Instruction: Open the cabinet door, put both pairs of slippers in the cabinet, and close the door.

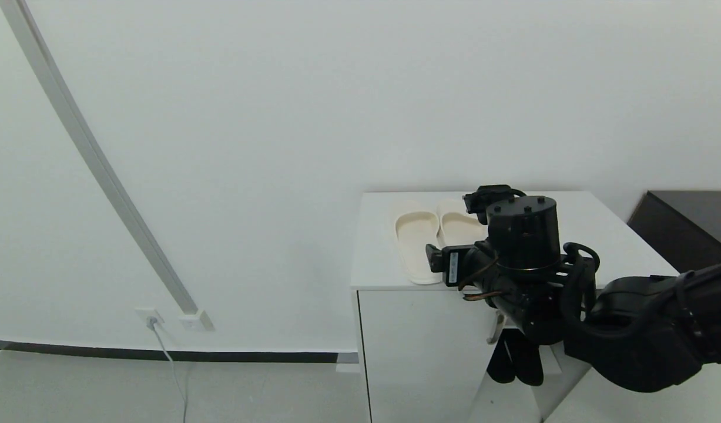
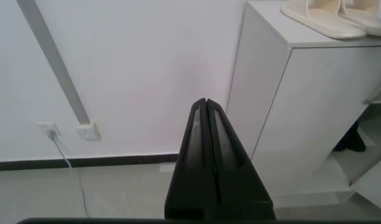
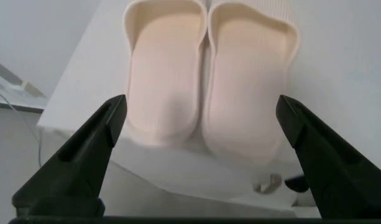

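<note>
A pair of cream slippers (image 1: 419, 238) lies side by side on top of the white cabinet (image 1: 577, 217), heels toward its front edge. My right gripper (image 3: 201, 106) hangs open above their heel ends, its two fingers spread wide and touching nothing. A pair of black slippers (image 1: 516, 358) stands inside the cabinet's open right compartment, partly hidden by my right arm. My left gripper (image 2: 206, 106) is shut and empty, low at the cabinet's left side, out in front of the wall.
The cabinet's left front panel (image 1: 419, 352) is closed, and a metal handle (image 1: 495, 329) shows at the open side. A wall socket with a cable (image 1: 151, 322) sits low on the wall at the left. A dark surface (image 1: 689, 226) stands right of the cabinet.
</note>
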